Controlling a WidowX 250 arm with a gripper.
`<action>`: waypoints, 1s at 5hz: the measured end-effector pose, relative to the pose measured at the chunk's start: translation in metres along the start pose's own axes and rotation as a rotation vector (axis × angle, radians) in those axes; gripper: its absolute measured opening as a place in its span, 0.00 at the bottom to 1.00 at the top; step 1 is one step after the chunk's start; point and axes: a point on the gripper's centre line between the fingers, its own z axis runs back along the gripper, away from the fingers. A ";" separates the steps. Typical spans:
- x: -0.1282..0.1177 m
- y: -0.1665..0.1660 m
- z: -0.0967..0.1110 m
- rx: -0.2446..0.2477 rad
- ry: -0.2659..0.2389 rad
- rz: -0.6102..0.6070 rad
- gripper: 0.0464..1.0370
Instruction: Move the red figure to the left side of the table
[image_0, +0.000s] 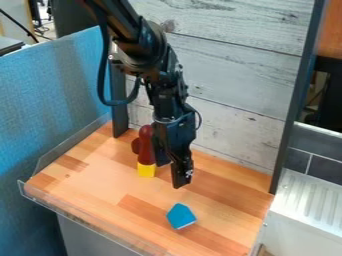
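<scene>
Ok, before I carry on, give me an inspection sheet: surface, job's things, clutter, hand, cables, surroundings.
Surface: wooden table, clear rim along its front edge.
Job's things: red figure, upright towards the back, yellow part at its foot.
Clutter: blue block, nearer the front.
Hand: low over the table, just right of the figure in view; contact cannot be told.
Cables: black cable looping beside the arm, off the table.
Surroundings: blue partition at view left, pale plank wall behind, white ribbed panel at view right.
</scene>
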 end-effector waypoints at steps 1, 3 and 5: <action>-0.004 -0.004 -0.009 -0.028 0.026 0.012 0.96; -0.020 0.023 0.004 -0.053 0.028 0.163 0.96; -0.020 0.043 0.021 0.007 0.034 0.267 0.96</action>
